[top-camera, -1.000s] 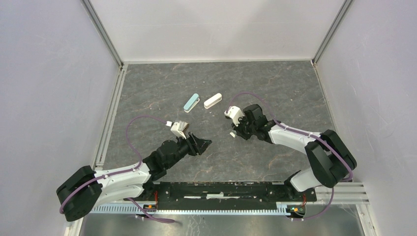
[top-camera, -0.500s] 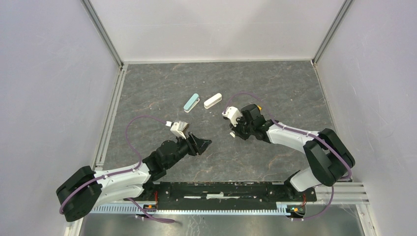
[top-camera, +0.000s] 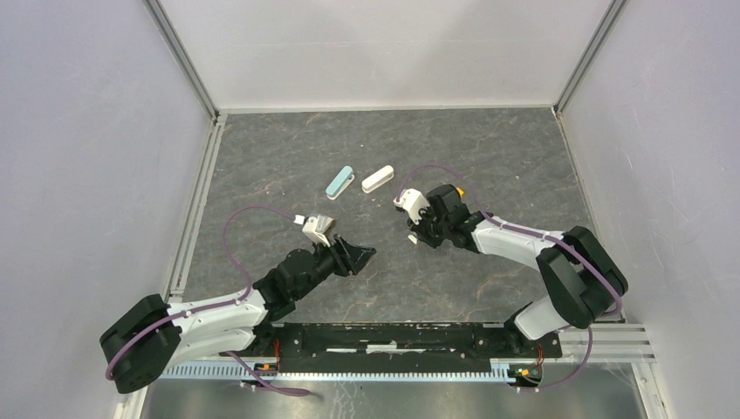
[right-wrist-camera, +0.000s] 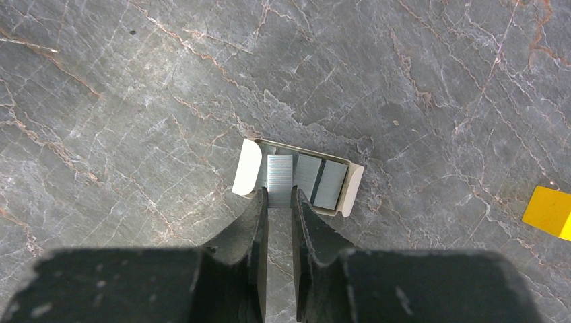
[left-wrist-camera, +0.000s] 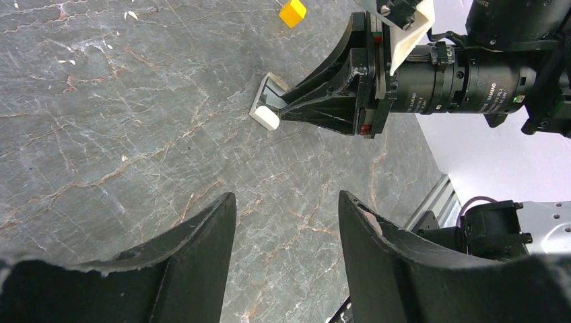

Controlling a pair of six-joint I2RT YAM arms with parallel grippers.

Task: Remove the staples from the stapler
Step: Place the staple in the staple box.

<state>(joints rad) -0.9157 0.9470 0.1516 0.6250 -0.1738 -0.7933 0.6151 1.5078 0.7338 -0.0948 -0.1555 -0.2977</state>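
— Right tool point(right-wrist-camera: 278, 193) is pinching the staples point(right-wrist-camera: 279, 169), jaws closing narrowly on the strip's sides, right at the small box point(right-wrist-camera: 246, 168) on the desk point(right-wrist-camera: 135, 101). Left tool point(left-wrist-camera: 286, 215) is hanging spread apart, empty
— I'm guessing that strip is handling light, stiff and slippery, snapping apart if twisted; squeezing gently mid-strip is looking safest

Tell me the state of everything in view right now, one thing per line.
staples: silvery strip lying in the box, pinched at its near end.
small box: open, flat on the table, more strips inside.
right gripper: fingers closed on the staples.
left gripper: fingers apart, holding nothing.
teal oblong item: lying flat, untouched.
white oblong item: lying flat, untouched.
yellow block: resting on the table.
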